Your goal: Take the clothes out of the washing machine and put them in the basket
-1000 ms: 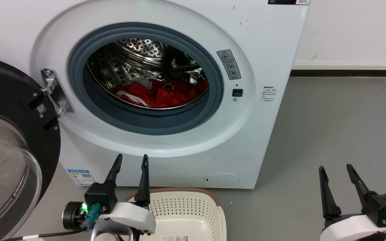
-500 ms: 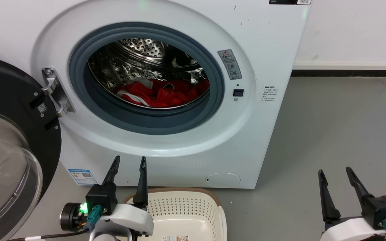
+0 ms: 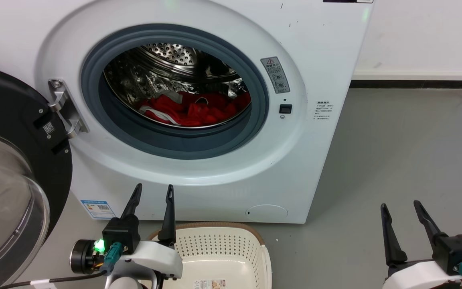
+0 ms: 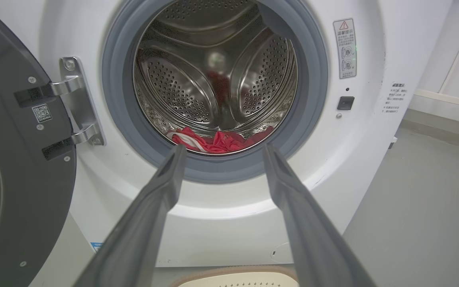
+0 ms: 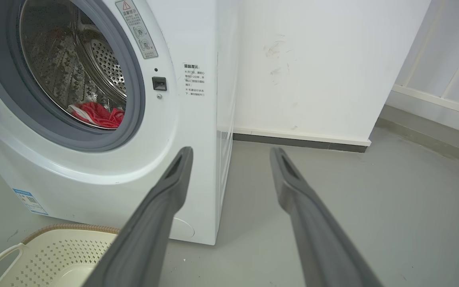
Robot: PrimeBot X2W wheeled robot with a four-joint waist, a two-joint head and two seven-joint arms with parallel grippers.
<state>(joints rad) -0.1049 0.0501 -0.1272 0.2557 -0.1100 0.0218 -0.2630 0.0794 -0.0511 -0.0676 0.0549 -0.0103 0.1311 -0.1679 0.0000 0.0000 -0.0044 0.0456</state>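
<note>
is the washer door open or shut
Open: the door is swung out to the left, and red clothes show inside the drum.

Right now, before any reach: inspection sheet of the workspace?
Surface: grey floor.
Job's things: red clothes low in the washing machine drum; door swung open at left; basket on the floor in front, no clothes in the part shown.
Clutter: nothing seen.
Grippers: left pincer open, empty, by the basket's left rim; right pincer open, empty, above floor.
Cables: black cable at the left wrist.
Surroundings: white wall right of the machine.
</note>
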